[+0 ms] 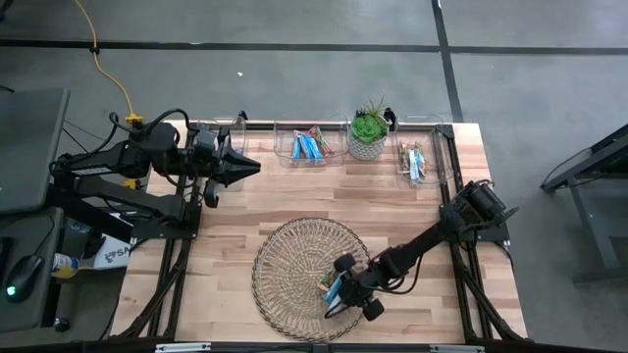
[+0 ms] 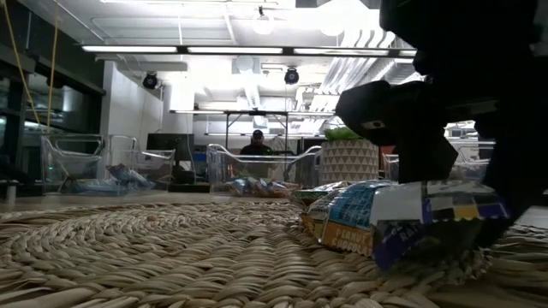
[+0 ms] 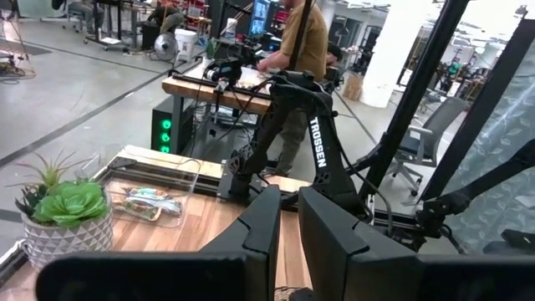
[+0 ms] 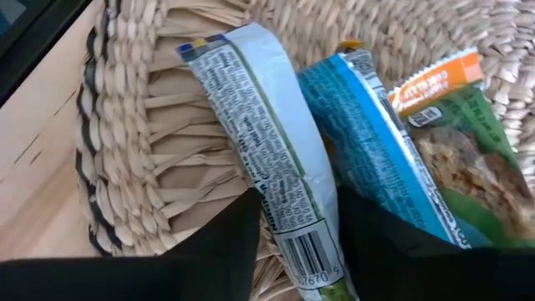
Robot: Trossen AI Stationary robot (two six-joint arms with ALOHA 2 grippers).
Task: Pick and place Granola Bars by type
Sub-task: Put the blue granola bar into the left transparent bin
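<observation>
Granola Bars (image 4: pixel 334 159) lie in woven basket (image 1: pixel 285 265).

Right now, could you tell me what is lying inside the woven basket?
In the woven basket, near its right rim, a few granola bars lie bunched together. The right gripper straddles a pale one. Whether more lie beneath the gripper cannot be seen.

Granola Bars (image 4: pixel 276 150): three seen lying together at basket's right edge — white-blue wrapper with barcode, blue one beside it, green-orange one touching. More bars, blue and tan, lie in clear bins at bench's far edge (image 1: pixel 311 145); count perhaps unclear.
</observation>
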